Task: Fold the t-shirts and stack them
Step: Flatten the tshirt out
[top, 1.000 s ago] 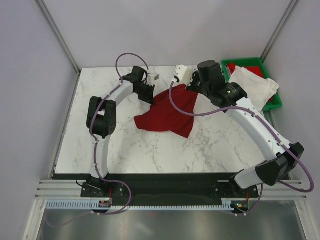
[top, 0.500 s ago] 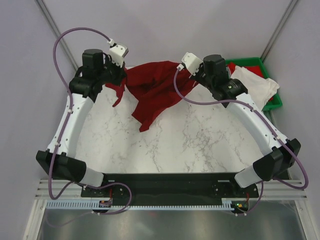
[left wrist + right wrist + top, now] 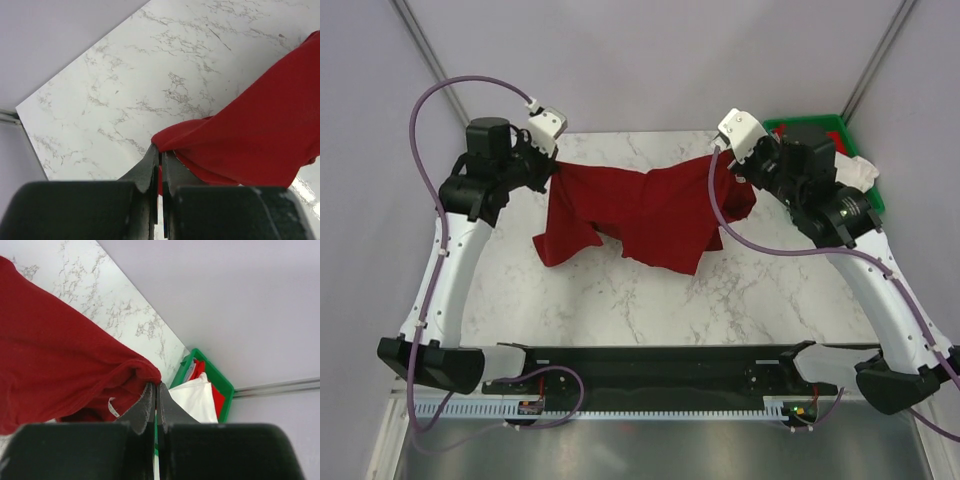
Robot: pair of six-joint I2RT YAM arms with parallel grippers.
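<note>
Left end effector (image 3: 546, 163) and right end effector (image 3: 728, 160) both clamped on dark red t-shirt (image 3: 640, 215). Top view: it's now stretched wide left of green bin (image 3: 810, 123), no longer bunched, so ready to lay flat. Left wrist: jaws pinch cloth edge. Right wrist: same; off-white t-shirt (image 3: 197, 397) in bin.

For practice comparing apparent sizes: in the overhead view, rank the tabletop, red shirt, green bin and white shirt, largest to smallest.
1. tabletop
2. red shirt
3. green bin and white shirt: the right arm hides most of both, so these two cannot be ranked.
</note>
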